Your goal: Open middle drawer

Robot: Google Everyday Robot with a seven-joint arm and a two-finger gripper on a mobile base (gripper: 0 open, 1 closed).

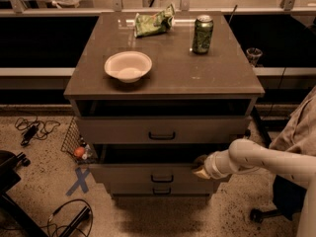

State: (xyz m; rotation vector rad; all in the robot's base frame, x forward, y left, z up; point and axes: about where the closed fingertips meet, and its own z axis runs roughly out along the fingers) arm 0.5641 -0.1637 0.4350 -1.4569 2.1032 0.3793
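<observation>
The middle drawer [148, 174] is the second of three grey-brown fronts in the cabinet, with a small dark bail handle [162, 178] at its centre. It stands pulled out, with a dark gap above its front. The top drawer [123, 130] also stands out a little from the cabinet. My gripper [199, 168] comes in from the right on a white arm [256, 158] and sits at the upper edge of the middle drawer front, right of the handle.
On the cabinet top [163, 80] are a white bowl [128, 66], a green can [202, 34] and a green chip bag [154, 23]. A wire basket [75, 143], cables [30, 130] and a blue tape cross [79, 180] lie on the floor at left. A chair base [269, 212] stands at right.
</observation>
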